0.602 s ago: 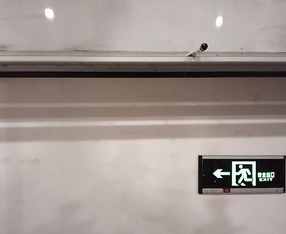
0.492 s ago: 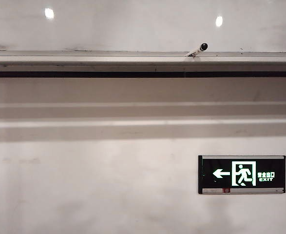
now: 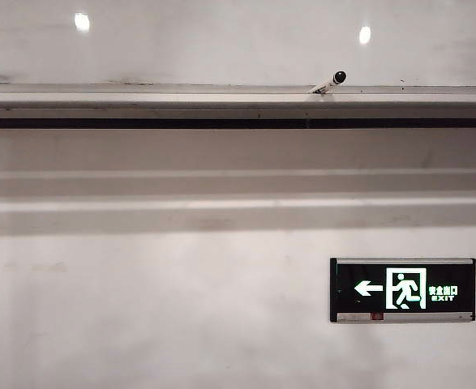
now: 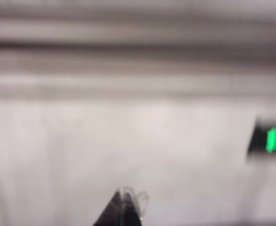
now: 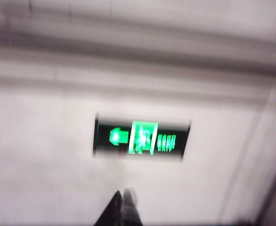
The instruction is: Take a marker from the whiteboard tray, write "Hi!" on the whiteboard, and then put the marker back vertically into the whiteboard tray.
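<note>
Whiteboard (image 3: 221, 44), large, glossy and white, fills the upper band of the exterior view, with two round ceiling lights reflected in it and no writing visible. It sits high above both claws. Below it a long grey tray (image 3: 140, 99) runs the full width, a dark strip under its edge. Beneath that comes plain wall, with a green exit sign (image 5: 140, 137) ahead of and above the right claw.

Leaning on the tray, right of the middle, is the marker (image 3: 330, 83): white barrel, black cap, tilted with the cap upward against the board. It probably rests there as the starting spot, waiting to be picked up, so the task looks not yet begun.

Left claw (image 4: 126, 195) appears in its own blurred wrist view, low and well short of the tray; its tips seem pressed together, holding nothing. Right claw (image 5: 122, 195) likewise sits low, jaws closed together, empty, touching nothing. Neither claw is near the marker.
</note>
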You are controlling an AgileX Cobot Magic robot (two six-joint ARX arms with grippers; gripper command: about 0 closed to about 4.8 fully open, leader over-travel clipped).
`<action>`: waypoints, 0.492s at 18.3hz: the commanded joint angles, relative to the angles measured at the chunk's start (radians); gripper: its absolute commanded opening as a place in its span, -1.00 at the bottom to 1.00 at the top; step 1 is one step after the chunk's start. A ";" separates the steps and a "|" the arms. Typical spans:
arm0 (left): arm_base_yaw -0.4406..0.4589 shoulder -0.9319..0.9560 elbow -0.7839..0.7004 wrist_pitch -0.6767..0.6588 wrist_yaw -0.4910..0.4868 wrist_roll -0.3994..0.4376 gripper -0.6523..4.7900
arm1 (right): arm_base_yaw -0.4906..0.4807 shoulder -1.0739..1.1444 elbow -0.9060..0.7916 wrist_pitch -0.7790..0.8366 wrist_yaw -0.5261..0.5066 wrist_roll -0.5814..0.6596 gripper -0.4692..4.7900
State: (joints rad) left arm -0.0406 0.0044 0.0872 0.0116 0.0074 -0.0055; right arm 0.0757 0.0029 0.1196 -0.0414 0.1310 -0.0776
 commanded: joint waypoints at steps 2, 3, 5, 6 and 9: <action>0.000 0.034 0.181 -0.016 -0.006 -0.104 -0.78 | 0.002 0.062 0.171 0.008 0.002 0.052 -0.82; 0.000 0.064 0.237 -0.020 -0.007 -0.106 -0.78 | 0.002 0.101 0.231 0.008 0.001 0.052 -0.82; 0.000 0.142 0.349 -0.028 -0.007 -0.106 -0.78 | 0.002 0.193 0.349 0.008 0.002 0.052 -0.83; 0.000 0.188 0.403 -0.030 -0.007 -0.106 -0.78 | 0.002 0.250 0.414 0.008 0.002 0.052 -0.83; 0.000 0.356 0.587 -0.044 -0.003 -0.104 -0.78 | 0.003 0.414 0.586 0.008 -0.035 0.052 -0.83</action>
State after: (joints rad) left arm -0.0406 0.3241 0.6323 -0.0208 0.0006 -0.1066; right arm 0.0769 0.3820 0.6685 -0.0414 0.1265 -0.0299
